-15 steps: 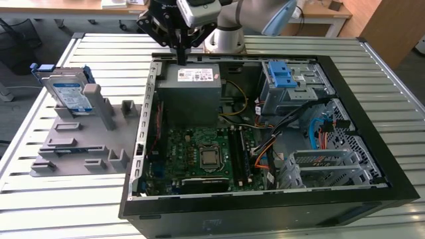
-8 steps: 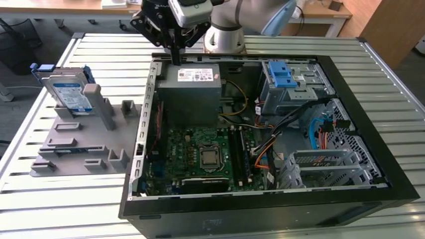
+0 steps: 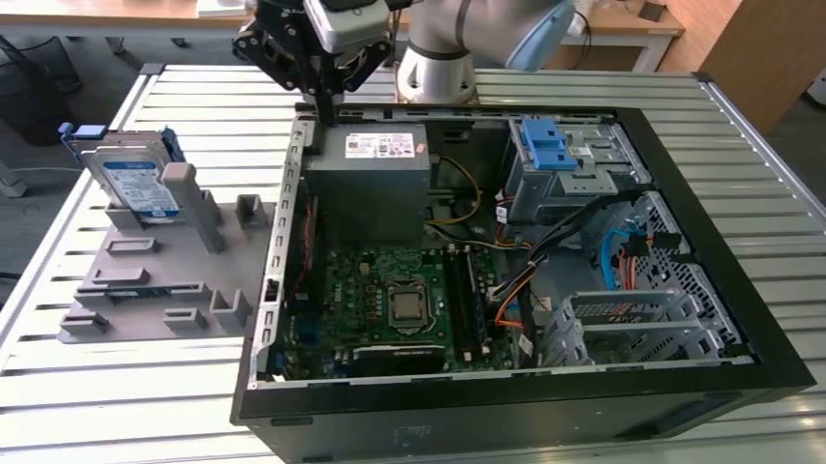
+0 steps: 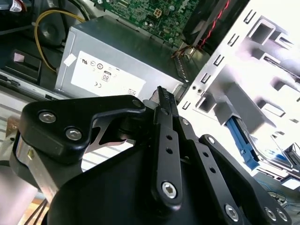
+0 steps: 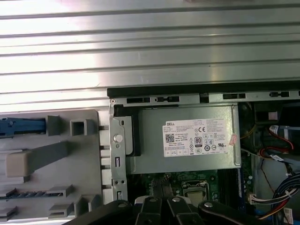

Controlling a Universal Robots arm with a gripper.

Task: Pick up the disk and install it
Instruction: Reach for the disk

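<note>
The disk (image 3: 135,182) stands on edge in a slot at the far end of a grey holder (image 3: 155,290), on the exterior view's left. It is a silver drive with a white-and-blue label and a blue bracket, whose edge (image 5: 18,126) shows in the first wrist view. My gripper (image 3: 323,104) hangs above the back left corner of the open computer case (image 3: 516,387), well to the right of the disk. Its fingers (image 4: 161,101) are shut together with nothing between them.
Inside the case lie a grey metal box with a white sticker (image 3: 374,179), a green motherboard (image 3: 400,300) and a grey cage with two blue latches (image 3: 555,155). Coloured cables (image 3: 620,246) run at the exterior view's right. A slatted metal table (image 3: 130,387) carries everything.
</note>
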